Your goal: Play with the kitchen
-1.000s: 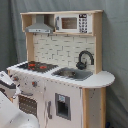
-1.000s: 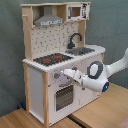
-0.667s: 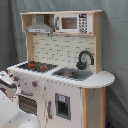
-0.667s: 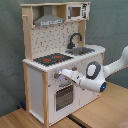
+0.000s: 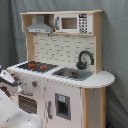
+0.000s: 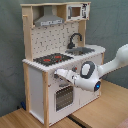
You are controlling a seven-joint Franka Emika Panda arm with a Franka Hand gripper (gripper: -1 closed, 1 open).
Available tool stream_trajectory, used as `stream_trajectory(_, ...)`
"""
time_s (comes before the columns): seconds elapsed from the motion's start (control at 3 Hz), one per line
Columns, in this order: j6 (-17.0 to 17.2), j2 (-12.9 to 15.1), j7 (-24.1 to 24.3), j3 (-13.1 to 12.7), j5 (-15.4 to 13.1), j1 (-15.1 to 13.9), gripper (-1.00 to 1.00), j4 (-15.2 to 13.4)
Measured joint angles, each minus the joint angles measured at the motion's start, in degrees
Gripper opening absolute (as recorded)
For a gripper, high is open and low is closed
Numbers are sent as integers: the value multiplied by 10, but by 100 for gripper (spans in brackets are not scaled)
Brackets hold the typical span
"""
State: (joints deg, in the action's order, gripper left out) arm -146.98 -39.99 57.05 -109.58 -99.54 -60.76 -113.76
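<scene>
Arm at the front panel of the kitchen [image 6: 55,60] — play barely begun, by the look of it.

You have the kitchen filling most of both exterior views: it stands on a wooden table [image 6: 107,107] before a grey curtain [image 5: 115,45]. Nothing on it looks changed yet — the oven door [image 6: 62,97] reads as closed, the hob [image 6: 52,58] and sink [image 5: 74,74] sit bare, and the faucet [image 5: 85,57] stands upright at centre right of the first exterior view. Your gripper [image 6: 59,74] sits at centre frame in the second exterior view, at the panel just above the oven; whether its jaws are spread or closed I cannot tell. The knobs, doors and the microwave [image 5: 70,23] at upper centre all seem left to try, with only the worktop's edge close above the wrist.
</scene>
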Motion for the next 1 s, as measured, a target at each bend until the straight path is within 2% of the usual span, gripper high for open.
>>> stream_trajectory(0.33,-4,-11,-8,13,0,57,100,-24)
stream_trajectory(1.0,-4,-11,-46,76,0,137,100,-86)
